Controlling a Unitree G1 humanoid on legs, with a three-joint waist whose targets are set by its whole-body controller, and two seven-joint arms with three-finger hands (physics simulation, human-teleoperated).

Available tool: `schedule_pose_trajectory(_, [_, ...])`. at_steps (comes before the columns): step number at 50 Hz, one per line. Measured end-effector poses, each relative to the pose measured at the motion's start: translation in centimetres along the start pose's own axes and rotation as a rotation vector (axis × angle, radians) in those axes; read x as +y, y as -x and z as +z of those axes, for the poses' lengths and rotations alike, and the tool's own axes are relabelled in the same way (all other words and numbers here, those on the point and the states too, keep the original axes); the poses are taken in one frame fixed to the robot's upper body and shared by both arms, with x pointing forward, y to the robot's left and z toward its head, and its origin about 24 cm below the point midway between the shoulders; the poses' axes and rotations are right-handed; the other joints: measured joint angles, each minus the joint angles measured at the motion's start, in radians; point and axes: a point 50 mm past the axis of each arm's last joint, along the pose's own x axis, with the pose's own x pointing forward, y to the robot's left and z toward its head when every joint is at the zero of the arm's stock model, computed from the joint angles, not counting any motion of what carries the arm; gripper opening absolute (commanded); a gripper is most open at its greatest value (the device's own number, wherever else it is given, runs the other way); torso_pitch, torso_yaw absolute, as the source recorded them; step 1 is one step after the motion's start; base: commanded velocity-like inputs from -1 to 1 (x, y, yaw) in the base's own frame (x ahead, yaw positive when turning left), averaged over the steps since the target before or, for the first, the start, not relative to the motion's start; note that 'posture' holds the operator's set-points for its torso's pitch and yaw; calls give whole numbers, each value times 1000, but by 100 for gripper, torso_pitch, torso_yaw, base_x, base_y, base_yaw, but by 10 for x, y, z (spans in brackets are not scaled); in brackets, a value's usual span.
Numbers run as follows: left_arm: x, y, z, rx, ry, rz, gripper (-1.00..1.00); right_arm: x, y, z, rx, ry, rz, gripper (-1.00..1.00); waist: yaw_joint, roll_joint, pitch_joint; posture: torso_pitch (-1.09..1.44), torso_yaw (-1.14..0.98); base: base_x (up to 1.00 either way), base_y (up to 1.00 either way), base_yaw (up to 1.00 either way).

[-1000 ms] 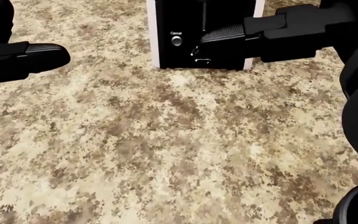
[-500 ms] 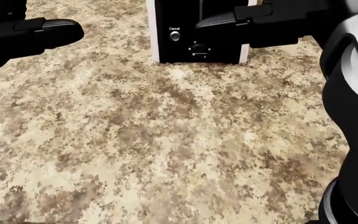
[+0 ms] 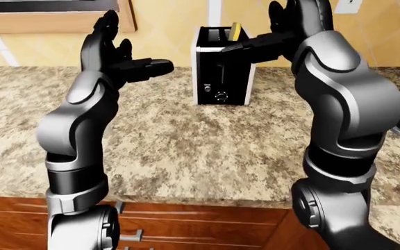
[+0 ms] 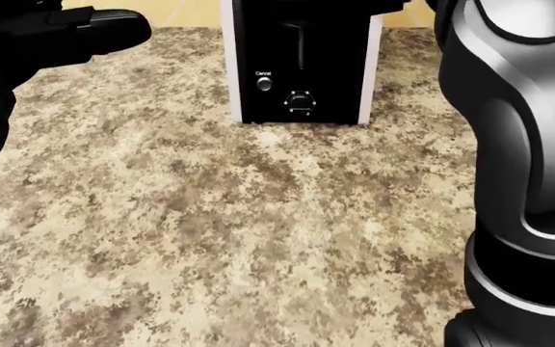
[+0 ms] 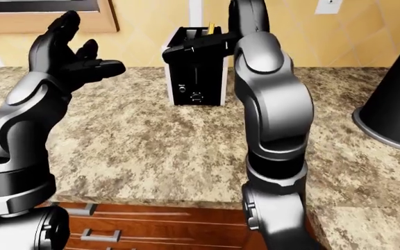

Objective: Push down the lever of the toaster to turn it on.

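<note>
The toaster (image 3: 222, 70) has a black face and white sides and stands upright on the counter near the wall. A yellow slice (image 3: 234, 31) pokes out of its top. Its face carries a vertical lever slot (image 4: 299, 45), a Cancel button (image 4: 264, 83) and a round dial (image 4: 299, 103). My right hand (image 3: 259, 39) is open and raised, with one finger (image 3: 234, 46) stretched left to the toaster's top edge above the slot. I cannot make out the lever knob apart from that fingertip. My left hand (image 3: 134, 49) is open, held up left of the toaster and apart from it.
The speckled granite counter (image 3: 186, 146) runs across the view, with wooden drawers (image 3: 200, 229) below its near edge. A large black cone-shaped thing (image 5: 394, 104) stands on the counter at the right. A wood-framed panel (image 3: 47, 21) and a wall outlet (image 3: 346, 5) are on the yellow wall.
My right finger has lifted from in front of the toaster's face to its top edge, uncovering the slot and dial. Both hands rose, and the head view shifted slightly.
</note>
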Motion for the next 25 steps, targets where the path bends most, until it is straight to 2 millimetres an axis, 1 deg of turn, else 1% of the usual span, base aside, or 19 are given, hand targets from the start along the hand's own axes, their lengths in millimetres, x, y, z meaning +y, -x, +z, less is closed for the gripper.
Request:
schedule_pose_trajectory(5, [6, -1, 4, -41, 15, 23, 100, 4, -8, -1, 9, 6, 6, 100, -3, 2, -35, -27, 0, 0, 0, 0])
schedule_pose_trajectory(8, [7, 0, 4, -68, 26, 25, 100, 7, -13, -1, 18, 12, 10, 100, -2, 4, -51, -27, 0, 0, 0, 0])
schedule_pose_trajectory(13, [10, 0, 6, -58, 23, 21, 100, 13, -19, 3, 16, 10, 28, 100, -5, 6, -72, -32, 0, 0, 0, 0])
schedule_pose_trajectory(20, [15, 1, 9, -74, 29, 34, 100, 20, -23, -1, 23, 10, 44, 100, -3, 9, -120, -36, 0, 0, 0, 0])
schedule_pose_trajectory(25, [15, 2, 12, -96, 35, 38, 100, 25, -26, -1, 26, 8, 60, 100, -2, 10, -137, -36, 0, 0, 0, 0])
